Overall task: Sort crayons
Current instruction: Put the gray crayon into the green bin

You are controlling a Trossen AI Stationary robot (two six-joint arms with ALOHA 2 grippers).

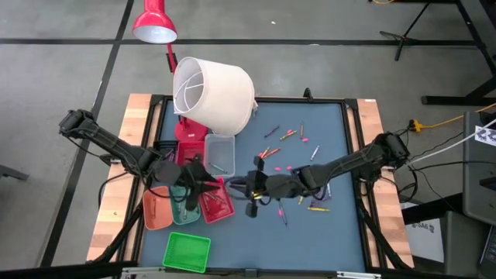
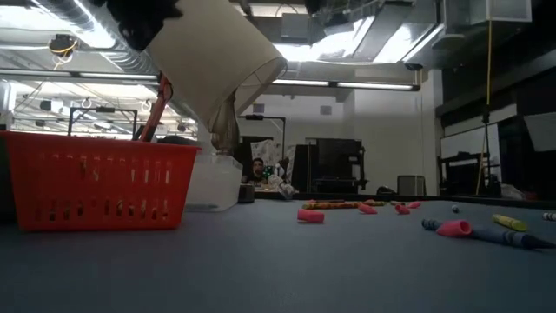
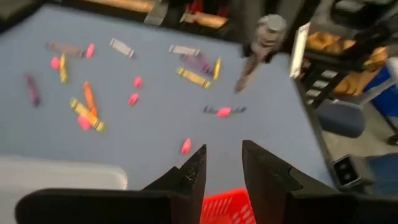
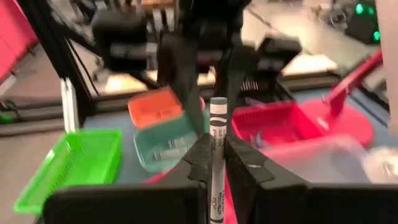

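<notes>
Right wrist view shows me what the high view hides: my right gripper (image 4: 216, 163) is clamped on a grey crayon (image 4: 216, 143), just beside the red tray (image 1: 215, 199). My left gripper (image 3: 222, 167), jaws apart, hangs over that tray holding nothing.

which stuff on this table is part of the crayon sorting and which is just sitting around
Part of the job:
- grey crayon, held in the right gripper
- loose crayons scattered on the blue mat
- sorting trays: red, teal, orange, clear, green
- left gripper, open above the trays

Just lying about:
- white lampshade
- red lamp
- small pink stubs
</notes>
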